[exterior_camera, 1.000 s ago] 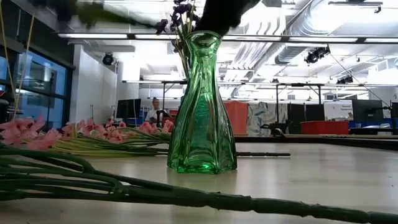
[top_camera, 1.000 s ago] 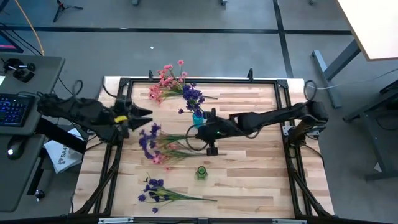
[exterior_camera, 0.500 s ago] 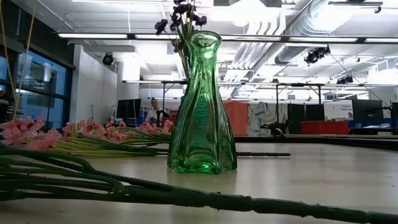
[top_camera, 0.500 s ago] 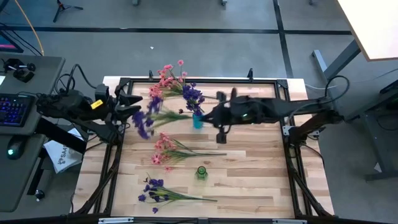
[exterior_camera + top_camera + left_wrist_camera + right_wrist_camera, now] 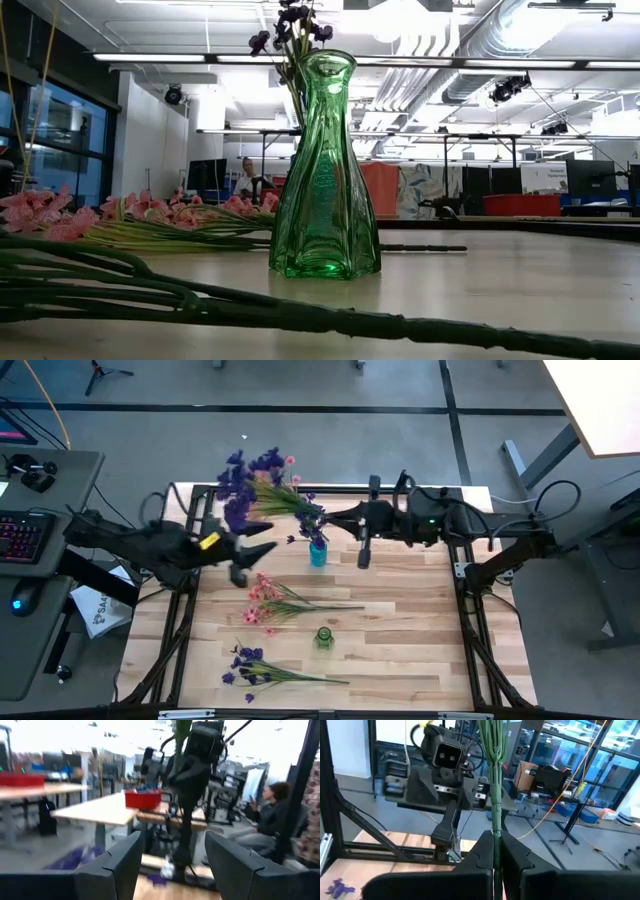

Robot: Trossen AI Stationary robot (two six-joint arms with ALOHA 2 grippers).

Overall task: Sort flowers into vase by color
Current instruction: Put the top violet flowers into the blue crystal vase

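My right gripper point(image 5: 335, 518) hovers over the far middle of the table, shut on a purple sprig whose blossoms point(image 5: 245, 475) reach out above the far left corner. Just below it a small blue vase point(image 5: 318, 552) holds purple flowers point(image 5: 310, 520). My left gripper point(image 5: 255, 560) is open above the table's left side, touching nothing. A green vase point(image 5: 323, 637) stands upright and shows close in the low view point(image 5: 325, 170). Pink sprigs point(image 5: 265, 602) lie flat mid-table, more pink ones point(image 5: 272, 482) at the far edge, and purple ones point(image 5: 250, 665) near the near edge. My right gripper pinches the purple sprig's green stems point(image 5: 495, 832) near their cut end between both fingers, coming level from the table's right. The stems run on ahead of the fingertips point(image 5: 492, 750) toward the left. The sprig is lifted clear of the table and everything on it.
Black frame bars point(image 5: 300, 490) run round the table edges. The light wooden tabletop point(image 5: 400, 620) is bare on its right half. A keyboard point(image 5: 20, 535) and mouse sit on a side desk at left. People and furniture show in the room beyond.
My right gripper has risen from the table's middle and moved toward the far edge, lifting the purple sprig clear; its blossoms swung from mid-left on the table up and over the far left corner. My left gripper drew back left, then moved right toward the blue vase.
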